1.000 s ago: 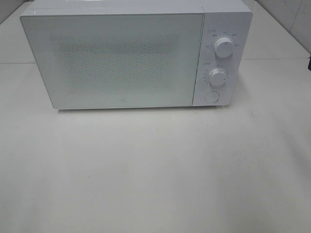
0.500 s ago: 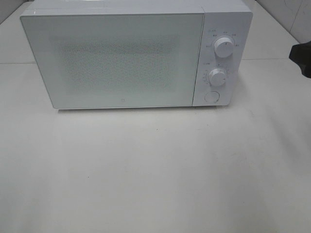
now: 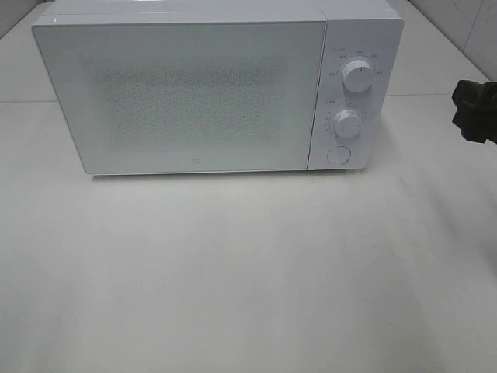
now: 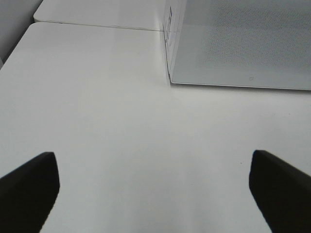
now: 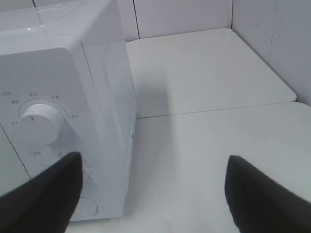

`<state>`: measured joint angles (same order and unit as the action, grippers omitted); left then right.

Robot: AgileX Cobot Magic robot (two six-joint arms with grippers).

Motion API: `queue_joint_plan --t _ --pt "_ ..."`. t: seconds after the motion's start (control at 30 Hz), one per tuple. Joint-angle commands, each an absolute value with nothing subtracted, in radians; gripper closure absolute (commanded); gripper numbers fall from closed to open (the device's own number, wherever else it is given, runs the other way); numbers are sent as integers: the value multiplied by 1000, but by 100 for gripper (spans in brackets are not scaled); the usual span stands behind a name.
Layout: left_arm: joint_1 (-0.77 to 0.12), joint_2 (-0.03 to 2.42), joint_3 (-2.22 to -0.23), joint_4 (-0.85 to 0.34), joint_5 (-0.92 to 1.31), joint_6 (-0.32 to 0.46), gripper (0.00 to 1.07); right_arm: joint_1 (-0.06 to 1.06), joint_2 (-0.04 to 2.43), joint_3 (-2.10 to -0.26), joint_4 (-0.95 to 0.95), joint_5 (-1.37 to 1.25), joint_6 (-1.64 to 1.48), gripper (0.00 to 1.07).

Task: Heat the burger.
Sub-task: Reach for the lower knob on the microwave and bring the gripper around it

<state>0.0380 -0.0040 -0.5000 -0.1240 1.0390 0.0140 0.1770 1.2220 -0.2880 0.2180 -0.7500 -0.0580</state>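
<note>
The microwave is sitting shut, burger unseen — heating apparently not yet started; the left gripper and right gripper are hanging wide open, holding nothing.

We noted the microwave at the bench's rear, door left, upper knob over lower knob over button right. Right tool hung right, apart.

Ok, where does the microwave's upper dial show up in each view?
Exterior high: upper dial on the control panel, right of the door, above the lower dial.
Left wrist: not in it.
Right wrist: upper dial on the same panel, beyond the open right gripper.
Shared landmark: the white microwave, in all three.
</note>
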Motion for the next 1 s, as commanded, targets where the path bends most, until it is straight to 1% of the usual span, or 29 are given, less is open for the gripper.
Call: queue_joint_plan --t 0.03,0.07,0.1,0.17,0.2,0.27,0.3,0.33,0.37,0.4,0.47,0.6,0.67,1.0 --pt "37 -31 -496 -132 1031 11 8 235 1230 -274 338 -840 -171 31" --pt "37 -31 -496 -132 1031 11 8 258 1234 -273 373 -861 -196 31" --pt "37 -31 -496 -132 1031 11 8 258 1234 -273 373 -861 -196 31" --pt "37 -31 -496 -132 1031 11 8 370 1259 -273 517 -939 -293 31" --pt "37 -31 -496 -132 1031 11 8 370 1259 -273 517 -939 -293 31" --pt "37 -31 -496 -132 1031 11 8 449 1302 -273 590 -1019 -334 31" --pt "37 -31 -496 -132 1031 11 8 449 1302 -273 590 -1019 -334 31" --pt "37 -31 -496 -132 1031 11 8 470 1316 -273 610 -1043 -345 31" --pt "37 -31 -496 -132 1031 11 8 519 1350 -273 657 -1093 -359 31" --pt "37 -31 -496 -132 1031 11 8 519 1350 -273 657 -1093 -359 31" --pt "37 -31 -496 -132 1031 11 8 569 1414 -274 720 -1146 -359 31" --pt "37 -31 -496 -132 1031 11 8 607 1470 -274 739 -1191 -348 31" --pt "37 -31 -496 -132 1031 11 8 633 1520 -274 719 -1226 -319 31" --pt "37 -31 -496 -132 1031 11 8 637 1647 -319 706 -1254 -271 31"
